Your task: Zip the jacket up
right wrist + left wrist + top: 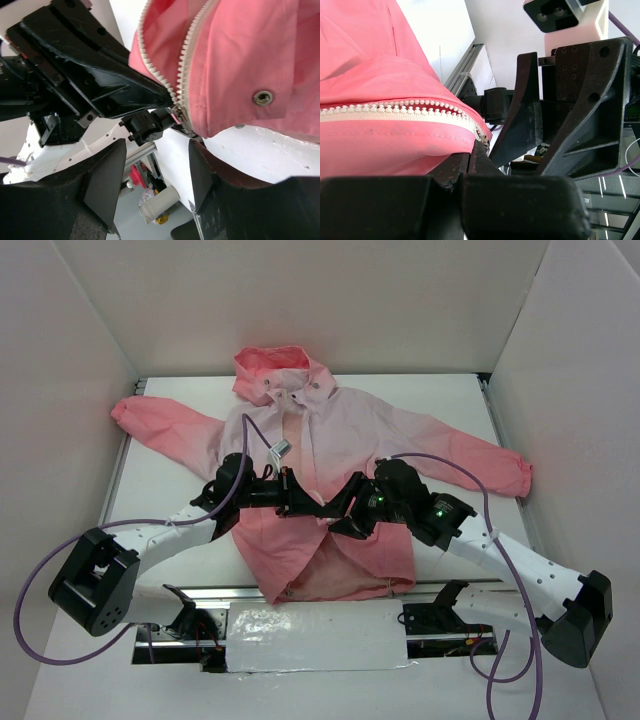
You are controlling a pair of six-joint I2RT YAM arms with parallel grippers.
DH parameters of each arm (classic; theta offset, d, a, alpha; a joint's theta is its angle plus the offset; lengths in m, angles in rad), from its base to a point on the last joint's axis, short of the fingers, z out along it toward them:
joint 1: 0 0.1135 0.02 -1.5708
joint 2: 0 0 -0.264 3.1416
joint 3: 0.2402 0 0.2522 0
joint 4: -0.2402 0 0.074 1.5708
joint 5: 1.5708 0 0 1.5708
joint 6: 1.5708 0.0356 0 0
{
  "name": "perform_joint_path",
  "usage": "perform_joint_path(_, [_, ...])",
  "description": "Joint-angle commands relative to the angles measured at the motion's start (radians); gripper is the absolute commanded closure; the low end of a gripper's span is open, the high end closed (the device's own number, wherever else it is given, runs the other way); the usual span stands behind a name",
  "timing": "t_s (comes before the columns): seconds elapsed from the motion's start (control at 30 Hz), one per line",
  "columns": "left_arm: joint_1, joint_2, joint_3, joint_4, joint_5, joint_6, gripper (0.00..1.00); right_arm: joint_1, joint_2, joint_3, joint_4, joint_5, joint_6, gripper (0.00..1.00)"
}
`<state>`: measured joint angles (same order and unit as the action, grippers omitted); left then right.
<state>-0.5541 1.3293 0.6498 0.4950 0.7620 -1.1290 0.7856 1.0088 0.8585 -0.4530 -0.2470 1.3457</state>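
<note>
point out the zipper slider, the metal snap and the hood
zipper slider [179, 114]: right wrist view, its metal body where the teeth end
metal snap [263, 97]: right wrist view, its centre
hood [272, 362]: top external view, its coral upper part

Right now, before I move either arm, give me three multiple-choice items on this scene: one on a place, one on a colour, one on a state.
1. Where does the hood lie?
A) at the near edge
B) at the far side of the table
C) hanging off the left side

2. What colour is the zipper?
A) black
B) blue
C) white

3. How is the right gripper?
A) open
B) shut on a sleeve
C) out of view

Key: 1 B, it lies farthest away in the top view; 2 C, white teeth on pink cloth; 3 A, its fingers stand apart.
</note>
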Motion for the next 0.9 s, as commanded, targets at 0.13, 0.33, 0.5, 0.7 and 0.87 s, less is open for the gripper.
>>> perform_joint_path(0.13, [-0.004, -0.008, 0.039, 0.053, 0.003, 0.003, 1.00, 0.014, 0.007, 0.039, -0.026, 0.041, 0.021, 0.40])
perform_joint_path(0.33, [-0.004, -0.010, 0.033, 0.069, 0.014, -0.008, 1.00, 0.015, 0.014, 0.039, -0.021, 0.055, 0.017, 0.40])
perform_joint_path(0.5, [-0.006, -0.015, 0.030, 0.065, 0.019, 0.000, 1.00, 0.015, 0.017, 0.031, 0.005, 0.060, 0.017, 0.40])
perform_joint_path(0.7, [-0.006, -0.024, 0.013, 0.082, 0.019, -0.008, 1.00, 0.015, 0.016, 0.027, 0.028, 0.067, 0.020, 0.42])
perform_joint_path(0.87, [-0.010, -0.028, 0.013, 0.079, 0.017, -0.003, 1.00, 0.017, 0.014, 0.014, 0.045, 0.075, 0.027, 0.43])
